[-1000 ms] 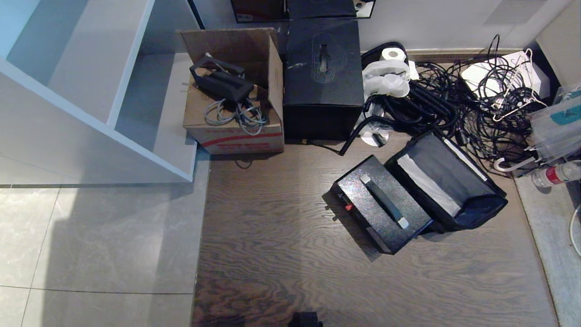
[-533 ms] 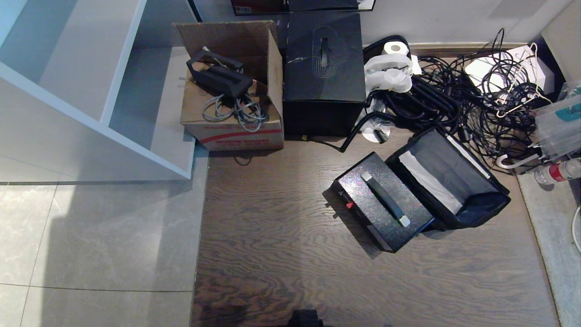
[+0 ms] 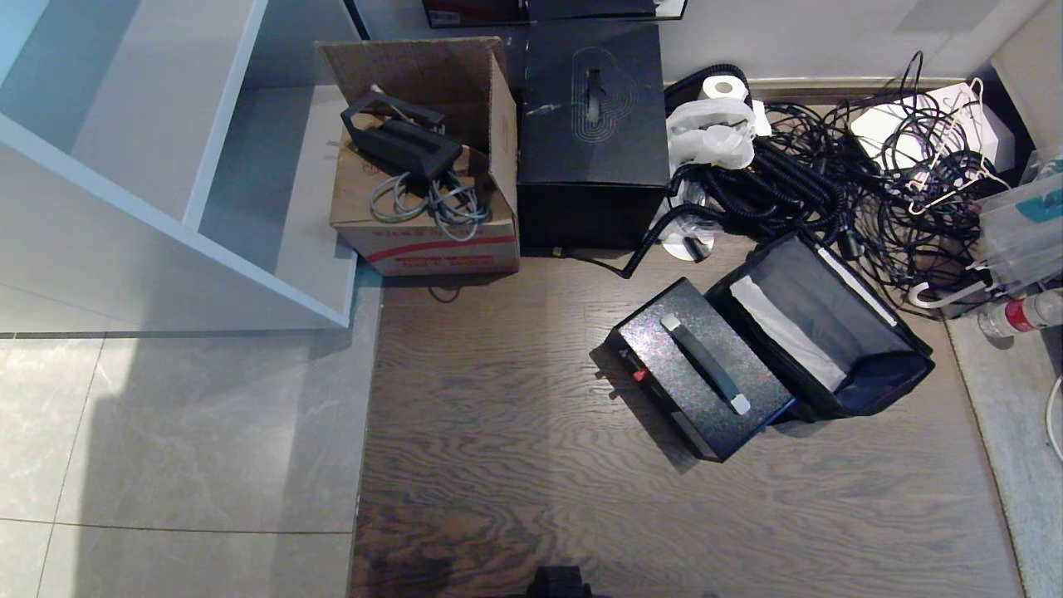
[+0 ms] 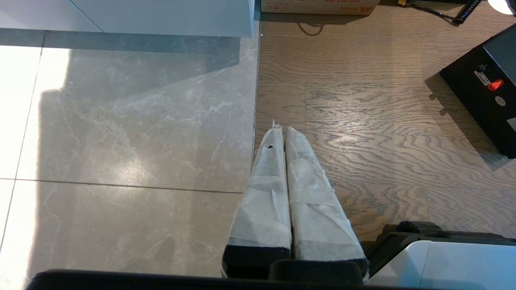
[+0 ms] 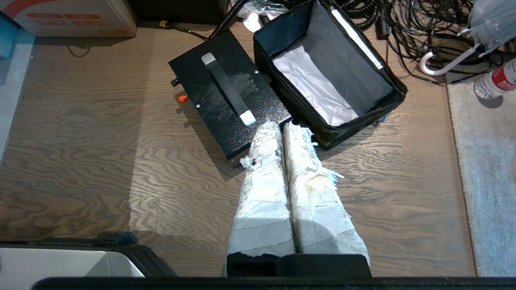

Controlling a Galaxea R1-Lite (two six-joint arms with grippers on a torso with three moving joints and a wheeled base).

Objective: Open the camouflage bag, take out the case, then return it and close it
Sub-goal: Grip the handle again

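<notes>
Head view: case sitting out on the wood floor, bag wide open right next to it, neither arm in the shot.

Nearest the robot, both arms hang low over the floor, pointing forward and down. The left gripper (image 4: pixel 283 131) has its padded fingers pressed together with nothing in them, over the seam between tile and wood. The right gripper (image 5: pixel 281 127) is pinched closed and empty too, its tips above the near edge of the case (image 3: pixel 702 370). The case lies flat, handle up, red latch on its left side, touching the bag (image 3: pixel 822 332), which stands open showing its grey inside. Further back there's a black box (image 3: pixel 591 133), a cardboard box (image 3: pixel 423 166) and a tangle of cables (image 3: pixel 847 183) by the wall.
</notes>
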